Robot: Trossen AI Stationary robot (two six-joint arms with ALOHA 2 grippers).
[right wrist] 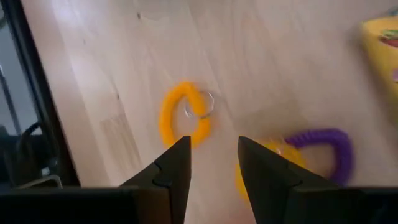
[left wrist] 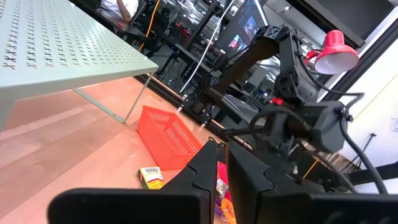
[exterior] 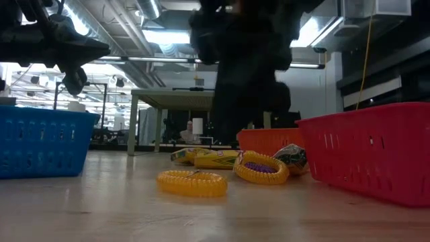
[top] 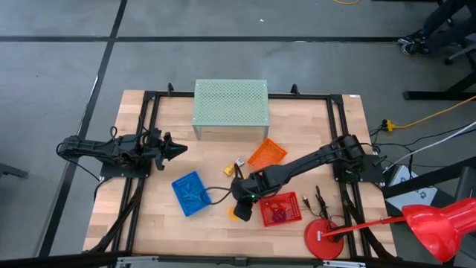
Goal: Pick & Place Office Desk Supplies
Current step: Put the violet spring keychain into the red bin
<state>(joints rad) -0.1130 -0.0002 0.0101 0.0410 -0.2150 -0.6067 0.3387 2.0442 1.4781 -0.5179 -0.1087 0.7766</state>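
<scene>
A yellow coil loop with a small metal ring lies flat on the table, also seen in the low view as yellow coil loop. Beside it lies a second yellow coil joined to a purple one. Small yellow blocky boxes sit just behind. My right gripper hangs open above the table, pointing down, its fingers just short of the yellow loop and touching nothing. My left gripper waits shut over the table's left side, held level.
A blue basket stands left of the coils, a red basket right of them and an orange basket farther back. The pale green perforated stand is at the far edge. A red round-based object occupies the near right corner.
</scene>
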